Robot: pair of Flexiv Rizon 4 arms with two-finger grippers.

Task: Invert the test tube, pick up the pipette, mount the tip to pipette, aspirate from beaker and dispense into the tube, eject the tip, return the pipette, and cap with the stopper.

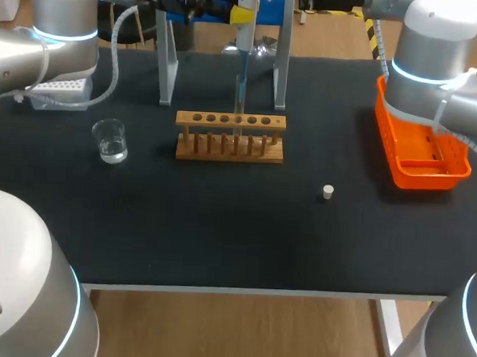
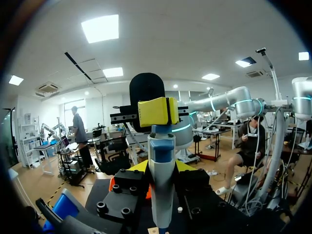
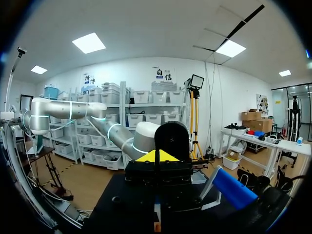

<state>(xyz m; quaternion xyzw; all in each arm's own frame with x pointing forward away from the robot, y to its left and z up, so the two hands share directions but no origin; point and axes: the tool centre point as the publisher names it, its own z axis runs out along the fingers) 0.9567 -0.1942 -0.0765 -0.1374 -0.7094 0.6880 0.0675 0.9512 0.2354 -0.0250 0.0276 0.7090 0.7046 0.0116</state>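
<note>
Pipette (image 1: 243, 67) gripped by left hand (image 2: 163, 168) over rack (image 1: 230, 136), right hand (image 2: 158, 111) closed on top, probably dispensing; tip ejection, return, stopper (image 1: 327, 191) capping left.

The table (image 1: 219, 241) is covered in black, its pale edge showing along the near side. A small glass beaker (image 1: 110, 141) with clear liquid stands towards the left; a wooden rack (image 1: 230, 136) with a row of holes sits in the middle; behind the rack rise the two grey legs of a metal stand (image 1: 166, 71). A little white stopper (image 1: 327, 192) lies alone, right of the rack and nearer the front; an orange tray (image 1: 407, 167) rests at the right edge; a white box (image 1: 59, 95) sits at the far left.
</note>
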